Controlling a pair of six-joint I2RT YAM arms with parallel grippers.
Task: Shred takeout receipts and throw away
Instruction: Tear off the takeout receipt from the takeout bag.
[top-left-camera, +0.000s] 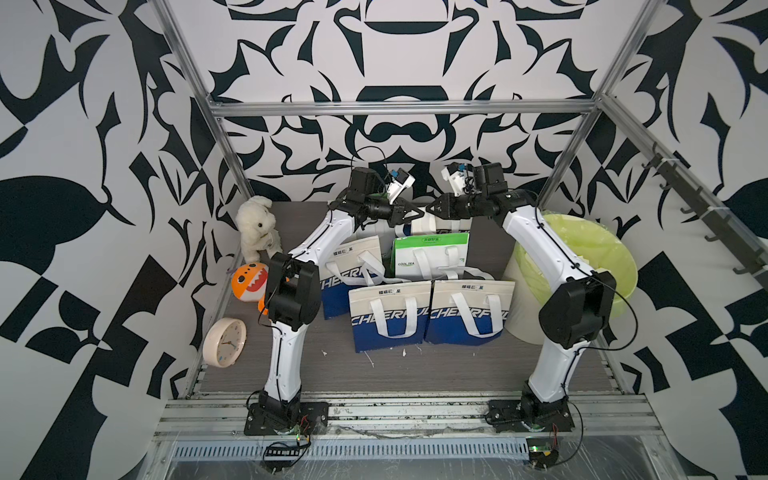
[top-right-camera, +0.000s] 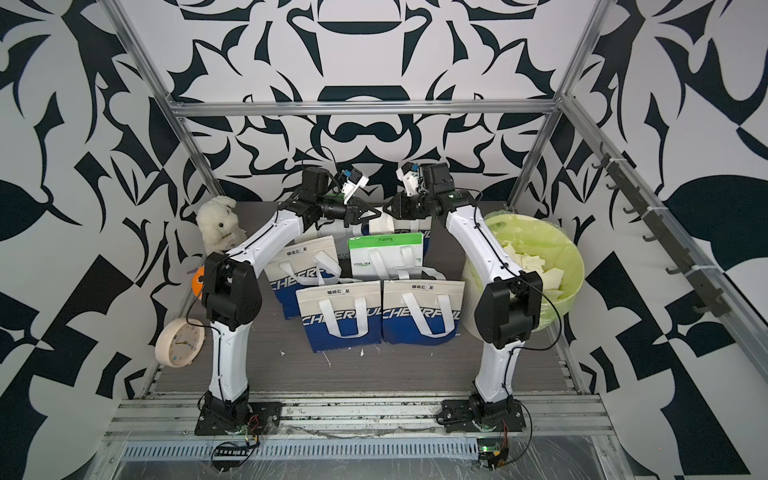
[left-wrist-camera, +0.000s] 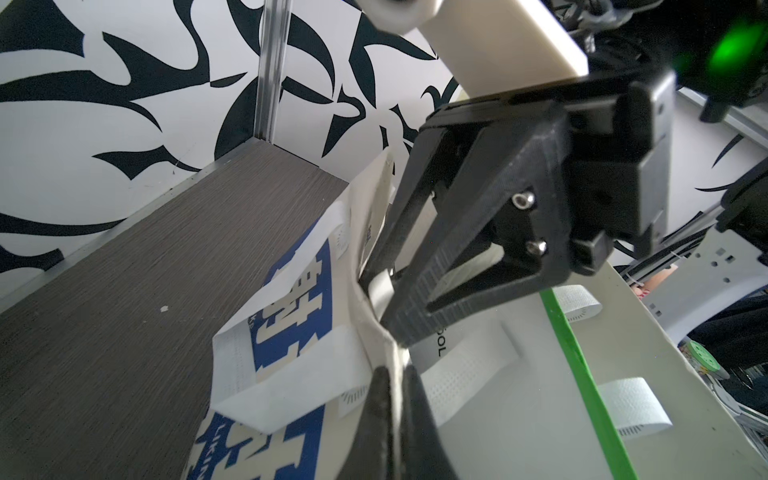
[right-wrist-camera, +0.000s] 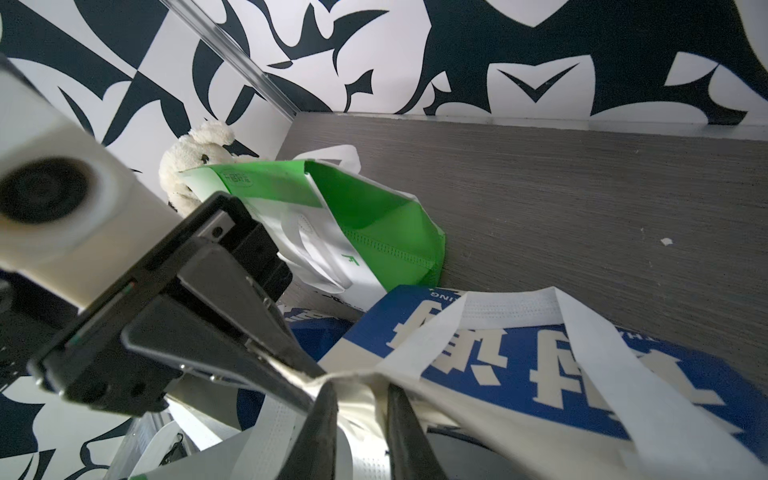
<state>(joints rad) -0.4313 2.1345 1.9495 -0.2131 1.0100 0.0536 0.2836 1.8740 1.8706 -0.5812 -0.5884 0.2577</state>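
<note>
The rear blue-and-cream bag (right-wrist-camera: 540, 374) has its cream rim crumpled between both grippers. My left gripper (left-wrist-camera: 392, 374) is shut on its thin edge (left-wrist-camera: 395, 363). In both top views, the left gripper (top-left-camera: 419, 214) (top-right-camera: 376, 214) meets my right gripper (top-left-camera: 430, 210) (top-right-camera: 386, 209) tip to tip over the back bags. The right gripper (right-wrist-camera: 360, 415) has its jaws a little apart, with the bunched rim lying in the narrow gap. Torn pieces (top-right-camera: 536, 266) lie in the green-lined bin (top-right-camera: 575, 266).
Several blue-and-cream bags (top-left-camera: 388, 316) and a green-and-white bag (top-left-camera: 430, 253) stand mid-table. The bin (top-left-camera: 615, 266) is right of them, behind the right arm. A plush rabbit (top-left-camera: 255, 226), orange toy (top-left-camera: 247, 282) and clock (top-left-camera: 224, 343) sit at the left. Paper scraps (top-left-camera: 403, 353) dot the table.
</note>
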